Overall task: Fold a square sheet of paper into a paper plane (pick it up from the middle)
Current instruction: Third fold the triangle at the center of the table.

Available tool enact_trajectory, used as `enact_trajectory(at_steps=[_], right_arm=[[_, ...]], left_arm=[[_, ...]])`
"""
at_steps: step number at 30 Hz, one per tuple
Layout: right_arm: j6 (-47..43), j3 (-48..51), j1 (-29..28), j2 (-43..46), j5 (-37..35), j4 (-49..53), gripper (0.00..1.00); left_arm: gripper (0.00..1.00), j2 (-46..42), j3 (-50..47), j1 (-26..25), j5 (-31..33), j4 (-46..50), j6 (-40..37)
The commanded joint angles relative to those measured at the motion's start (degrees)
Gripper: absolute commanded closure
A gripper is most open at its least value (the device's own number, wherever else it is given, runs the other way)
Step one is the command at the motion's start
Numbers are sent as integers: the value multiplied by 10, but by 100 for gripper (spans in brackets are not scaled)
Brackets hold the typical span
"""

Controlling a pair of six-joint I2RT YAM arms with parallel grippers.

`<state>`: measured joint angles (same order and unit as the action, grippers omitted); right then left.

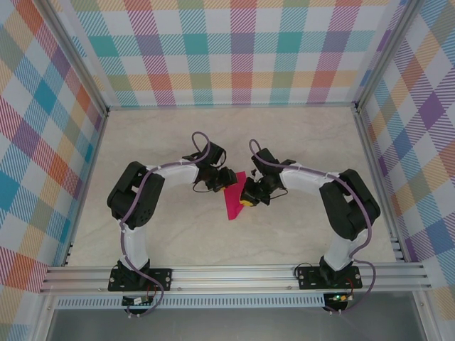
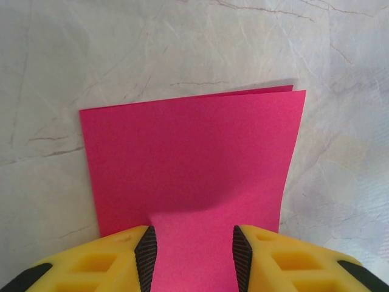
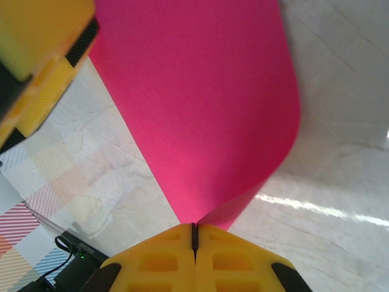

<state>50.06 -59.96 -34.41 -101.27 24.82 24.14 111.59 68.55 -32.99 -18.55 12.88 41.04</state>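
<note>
Table: a pale marble-patterned tabletop [image 1: 213, 135] carries the work. The black-and-white left arm [image 1: 138, 195] and right arm [image 1: 345, 202] are bent inward so that their grippers meet near the table's middle, slightly toward the near edge.
Sheet: the magenta-pink square sheet of paper [image 2: 194, 164] is seen doubled over, with two layers showing at its far edge. It is placed between the two grippers, and part of it appears to lie on the table.
Right gripper: the yellow two-finger right gripper [image 3: 194, 234] is closed tight on one edge of the sheet, which curls up from the pinch. This is judged to be for carrying that layer across.
Left gripper: the yellow left gripper [image 2: 194, 246] is set over the opposite part with its jaws apart and nothing clamped. It is judged to be steadying the sheet.
Pads: the black ribbed pads [image 2: 146, 249] stand either side of a flat stretch of the paper.
Stage: an early fold is judged to be in hand; no dart shape has been formed yet.
</note>
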Motion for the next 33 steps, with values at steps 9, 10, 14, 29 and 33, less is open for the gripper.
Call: enact_trajectory(at_steps=[9,10,14,29,33], right_arm=[[-26,-47,-7,-55,17,-47,98],[-29,-49,-7,-58,16,-47,98],[-36,-53,-8,-67,18,-49,98],[-61,-63,-19,-88,18,-59,98],[-64,-65,-19,-94,18,-58,98]], left_arm=[[59,17,13,-4,4,26,-11],[59,17,14,-4,2,25,-10],[59,18,16,-4,2,44,-10],[60,5,19,-4,-1,45,-6],[60,-4,18,-4,0,46,-5]])
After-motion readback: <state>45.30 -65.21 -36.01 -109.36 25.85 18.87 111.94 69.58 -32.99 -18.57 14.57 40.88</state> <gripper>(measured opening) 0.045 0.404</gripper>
